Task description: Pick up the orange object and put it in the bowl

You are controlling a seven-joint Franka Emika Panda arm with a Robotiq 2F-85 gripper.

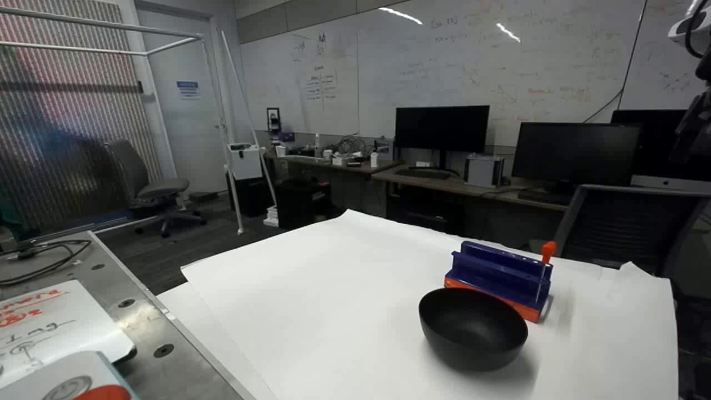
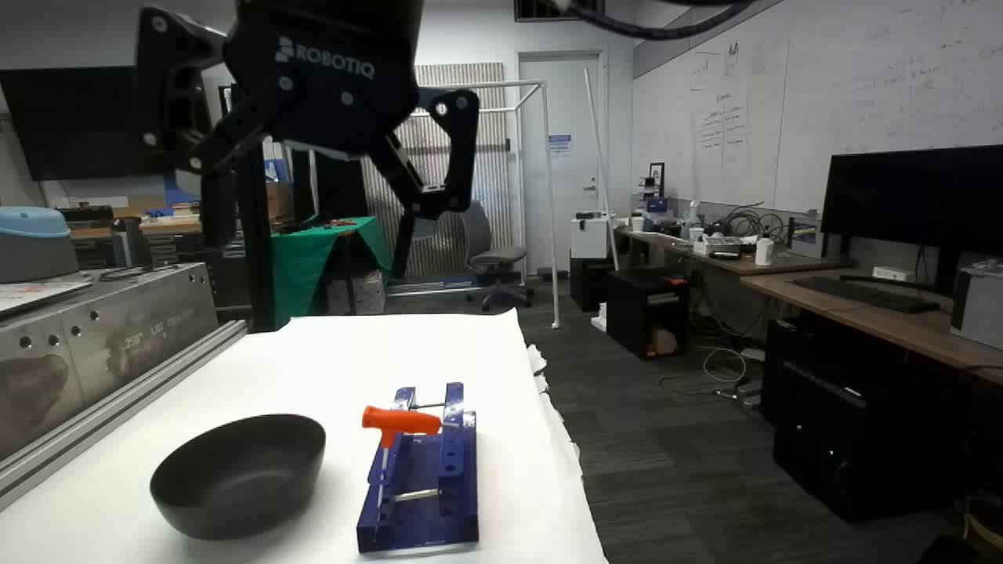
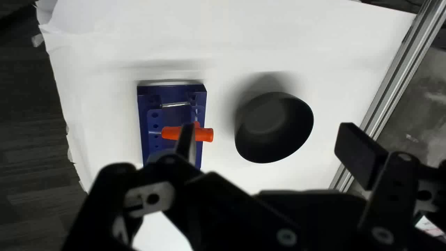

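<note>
"White paper (image 2: 353, 356), then the gripper (image 2: 309, 254) above, fingers (image 3: 360, 157) wide apart and empty, then the black bowl (image 1: 473, 329), blue block (image 1: 497, 275) beside it"

"And the orange tool (image 2: 407, 421)?"

"Upright on that block, lower than the fingers, its handle (image 3: 170, 133) roughly along their closing line; a wrist turn seems called for"

"Hidden?"

"One finger (image 3: 185, 141) covers the handle's middle in the wrist view; where the shaft (image 2: 383, 474) ends I can't tell"
</note>
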